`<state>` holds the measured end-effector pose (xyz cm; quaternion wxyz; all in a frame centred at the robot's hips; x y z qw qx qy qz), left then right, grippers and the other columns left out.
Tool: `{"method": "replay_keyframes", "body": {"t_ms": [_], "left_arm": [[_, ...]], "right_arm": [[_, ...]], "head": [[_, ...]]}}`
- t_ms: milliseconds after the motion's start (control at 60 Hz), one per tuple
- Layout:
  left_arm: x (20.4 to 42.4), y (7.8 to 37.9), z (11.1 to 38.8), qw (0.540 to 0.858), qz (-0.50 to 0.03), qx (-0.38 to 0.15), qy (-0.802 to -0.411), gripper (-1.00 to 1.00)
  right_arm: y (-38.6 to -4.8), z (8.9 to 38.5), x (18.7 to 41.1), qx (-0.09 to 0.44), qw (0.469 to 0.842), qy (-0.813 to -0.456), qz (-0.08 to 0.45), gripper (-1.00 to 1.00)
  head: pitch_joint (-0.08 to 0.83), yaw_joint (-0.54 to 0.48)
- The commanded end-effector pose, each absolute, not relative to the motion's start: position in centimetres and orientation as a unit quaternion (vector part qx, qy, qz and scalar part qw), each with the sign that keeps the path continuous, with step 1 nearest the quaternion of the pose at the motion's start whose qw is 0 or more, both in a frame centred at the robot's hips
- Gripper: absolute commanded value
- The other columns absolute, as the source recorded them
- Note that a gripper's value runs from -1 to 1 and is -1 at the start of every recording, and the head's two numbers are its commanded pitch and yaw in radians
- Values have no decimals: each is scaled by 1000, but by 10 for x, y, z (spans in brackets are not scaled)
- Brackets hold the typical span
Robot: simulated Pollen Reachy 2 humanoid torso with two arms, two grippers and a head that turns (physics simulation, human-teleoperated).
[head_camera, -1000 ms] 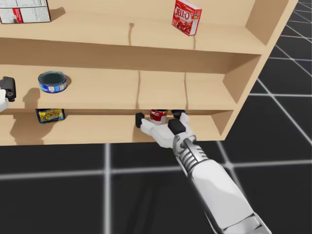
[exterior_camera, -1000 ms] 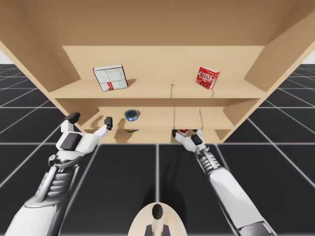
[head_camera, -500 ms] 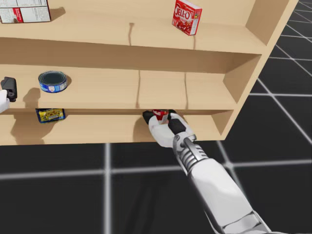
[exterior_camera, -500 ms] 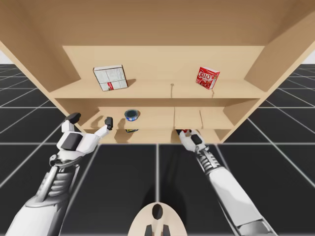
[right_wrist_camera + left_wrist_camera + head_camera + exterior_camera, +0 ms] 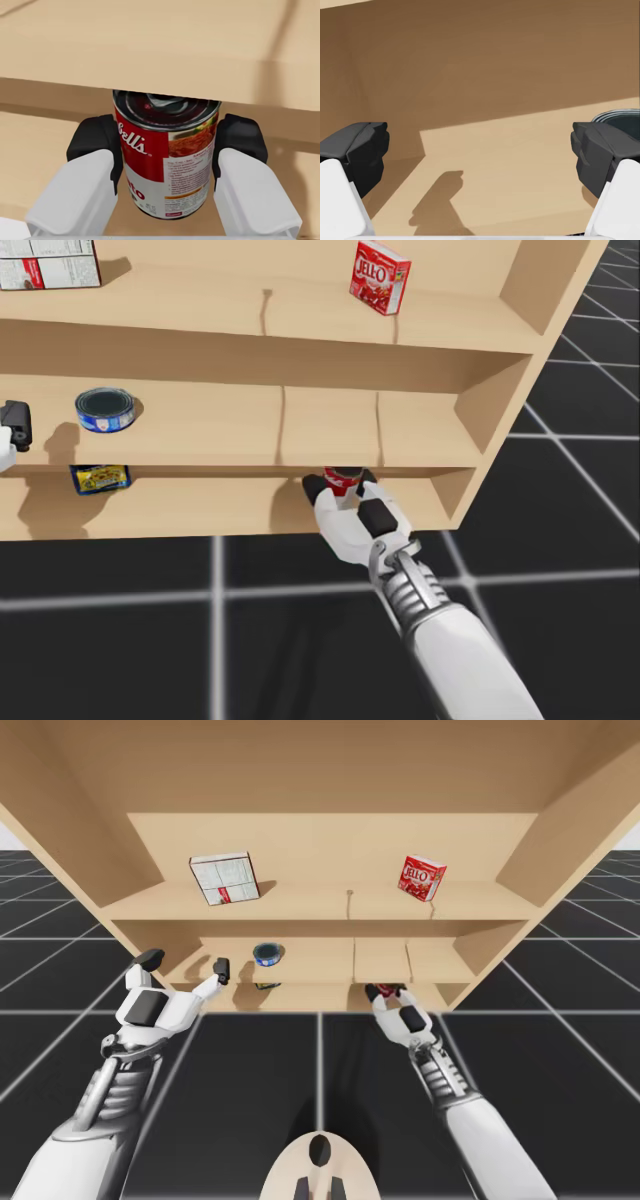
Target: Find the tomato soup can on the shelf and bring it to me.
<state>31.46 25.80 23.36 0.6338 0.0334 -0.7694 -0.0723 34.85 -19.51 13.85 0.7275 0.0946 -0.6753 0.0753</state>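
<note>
Soup can (image 5: 165, 160): upright at front of bottom shelf (image 5: 180, 510), right of ctr, under the mid board. Right end effector (image 5: 167, 145) clamped on it, pads on both sides at mid-height. Prob rigid, some weight, slick label, so mid-body hold looks ok. Left end effector (image 5: 480, 150) open, empty, near blue tin (image 5: 106, 408).

Smooth white shell on left arm (image 5: 70, 1150), 7 o'clock in high view. Same white shell on right arm (image 5: 490, 1150), 5 o'clock. Both fat near shoulder, thin near hand. Grey wrists (image 5: 405, 585): stacked rings like spring, thin dark gaps. White boxy left gripper (image 5: 185, 963) and right gripper (image 5: 386, 990): dark grey block (image 5: 372, 512) on back, two white fingers each, chunky black tips (image 5: 362, 150) with round corners.
</note>
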Motion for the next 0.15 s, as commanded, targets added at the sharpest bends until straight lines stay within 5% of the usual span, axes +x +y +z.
{"method": "replay_keyframes", "body": {"t_ms": [17,150], "left_arm": [[315,258,234,633,-72,34,-770,-1000],[315,258,234,633,-72,33,-770,-1000]], "right_arm": [[-186,142,312,120,716,-683,74,1000],[-193,140,258,116,713,-685,96,1000]], "head": [[576,-216],[579,-214]]}}
